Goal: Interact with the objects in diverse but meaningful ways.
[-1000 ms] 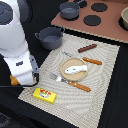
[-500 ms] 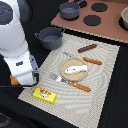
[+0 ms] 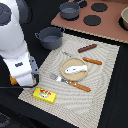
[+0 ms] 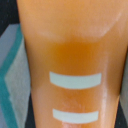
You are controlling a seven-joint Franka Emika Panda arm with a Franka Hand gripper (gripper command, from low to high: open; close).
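Note:
The orange bread loaf [image 4: 75, 60], with two white stripes, fills the wrist view from very close. In the exterior view only a sliver of the loaf [image 3: 12, 79] shows beside the white arm [image 3: 20, 55], at the mat's left edge. The arm hides the gripper and no fingers show in the wrist view. A white fish [image 3: 76, 68] lies on the tan plate [image 3: 64, 74]. The red-brown sausage [image 3: 87, 48] lies beyond the plate. An orange-handled fork [image 3: 75, 84] and knife [image 3: 91, 61] flank the plate. The yellow red-labelled block [image 3: 44, 95] sits near the mat's front corner.
A striped placemat [image 3: 95, 95] carries most items. A grey pot [image 3: 50, 37] stands at its far left corner. Behind it, a brown toy stove [image 3: 107, 25] with black burners holds a second grey pot [image 3: 70, 10]. The surrounding table is black.

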